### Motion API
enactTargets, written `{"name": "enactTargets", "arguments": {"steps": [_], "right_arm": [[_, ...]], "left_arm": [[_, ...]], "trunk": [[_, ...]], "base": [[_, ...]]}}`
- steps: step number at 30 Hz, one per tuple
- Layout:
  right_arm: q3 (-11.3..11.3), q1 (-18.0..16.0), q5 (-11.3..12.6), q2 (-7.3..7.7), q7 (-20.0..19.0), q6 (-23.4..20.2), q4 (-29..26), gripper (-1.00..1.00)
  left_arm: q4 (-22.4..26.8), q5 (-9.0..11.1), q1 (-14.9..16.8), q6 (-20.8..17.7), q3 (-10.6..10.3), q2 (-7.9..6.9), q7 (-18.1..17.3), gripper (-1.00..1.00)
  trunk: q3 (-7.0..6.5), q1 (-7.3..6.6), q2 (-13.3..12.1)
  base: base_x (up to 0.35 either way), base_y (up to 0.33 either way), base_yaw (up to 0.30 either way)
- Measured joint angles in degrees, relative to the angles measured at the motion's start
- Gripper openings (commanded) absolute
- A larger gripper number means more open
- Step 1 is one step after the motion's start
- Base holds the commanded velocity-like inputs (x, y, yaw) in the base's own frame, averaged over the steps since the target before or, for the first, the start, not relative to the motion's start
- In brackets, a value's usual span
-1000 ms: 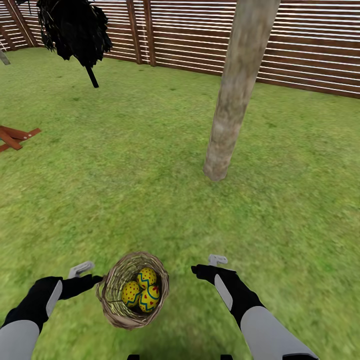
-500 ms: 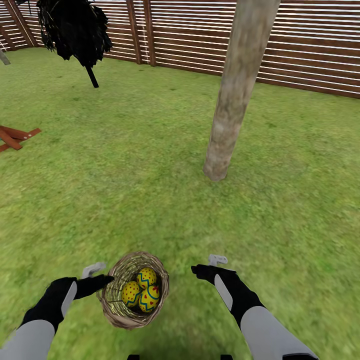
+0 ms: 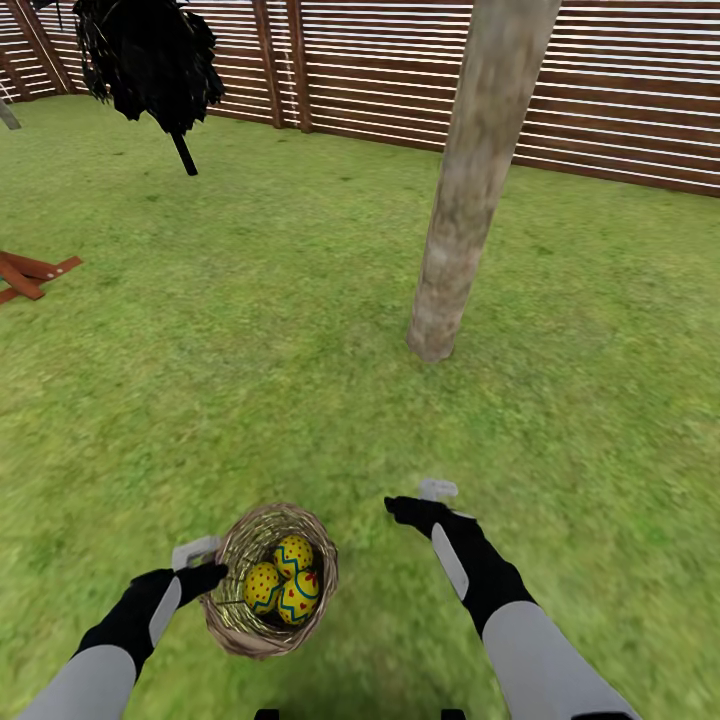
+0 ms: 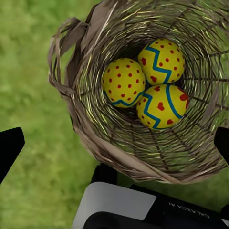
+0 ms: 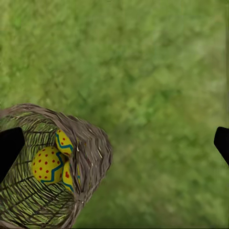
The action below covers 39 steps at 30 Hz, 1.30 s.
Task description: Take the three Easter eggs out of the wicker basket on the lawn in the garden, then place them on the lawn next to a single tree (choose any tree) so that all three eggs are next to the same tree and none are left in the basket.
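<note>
So the wicker basket point(image 3: 268, 580) sits upright, mouth up, at lower centre on the lawn point(image 3: 300, 330), three Easter eggs point(image 3: 281, 579) inside. Left end effector point(image 3: 197, 560) hovers above its rim, right end effector point(image 3: 428, 497) hovers beside; both spread apart. Tree point(image 3: 470, 180) trunk stands beyond, fence point(image 3: 620, 90) behind.

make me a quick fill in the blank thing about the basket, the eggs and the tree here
1. The wicker basket holds ____ Easter eggs.
2. The basket sits on the ____.
3. The zigzag bands on the eggs are ____.
4. Beyond the basket stands a tree, and behind it runs a slatted wooden ____.

Missing words: three; lawn; blue; fence
</note>
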State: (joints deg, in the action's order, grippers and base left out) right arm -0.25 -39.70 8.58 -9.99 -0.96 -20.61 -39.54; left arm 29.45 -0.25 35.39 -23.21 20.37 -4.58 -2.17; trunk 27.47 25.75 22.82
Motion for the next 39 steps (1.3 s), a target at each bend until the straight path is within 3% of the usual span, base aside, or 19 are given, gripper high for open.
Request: {"name": "enactTargets", "arguments": {"steps": [13,17,24,31,34,39], "right_arm": [[0.0,0.0,0.1,0.0,-0.1,-0.7,-1.7,1.0],[0.0,0.0,1.7,0.0,-0.1,-3.2,-3.2,1.0],[-0.3,1.6,3.0,0.01,-2.6,-6.6,-7.7,1.0],[-0.4,2.8,3.6,0.01,-3.2,-8.0,-10.0,1.0],[-0.2,4.2,3.9,0.01,-3.3,-12.2,-16.8,1.0],[0.0,10.2,4.2,0.02,-3.4,-22.0,-33.7,1.0]], "left_arm": [[-0.4,-0.1,0.0,0.4,-0.1,2.26,0.2,1.0],[-0.4,-0.1,0.0,0.4,-0.4,2.65,0.2,1.0],[-0.4,0.0,0.0,0.6,-5.6,2.87,0.2,1.0],[-0.4,0.0,0.0,0.6,-6.4,3.04,0.2,1.0],[-0.4,0.1,0.0,0.5,-6.4,3.03,0.1,1.0],[-0.3,0.5,1.1,-0.8,-6.4,2.83,-0.3,1.0]], "trunk": [[0.12,0.0,0.0],[0.46,0.0,0.0],[0.85,0.0,0.0],[0.87,0.0,0.0],[0.87,-0.01,0.0],[0.87,0.0,0.0]], "base": [[0.0,0.0,0.0],[0.0,0.0,0.0],[0.0,0.0,0.0],[0.0,0.0,0.0],[0.0,0.0,0.0],[0.0,0.0,0.0]]}}
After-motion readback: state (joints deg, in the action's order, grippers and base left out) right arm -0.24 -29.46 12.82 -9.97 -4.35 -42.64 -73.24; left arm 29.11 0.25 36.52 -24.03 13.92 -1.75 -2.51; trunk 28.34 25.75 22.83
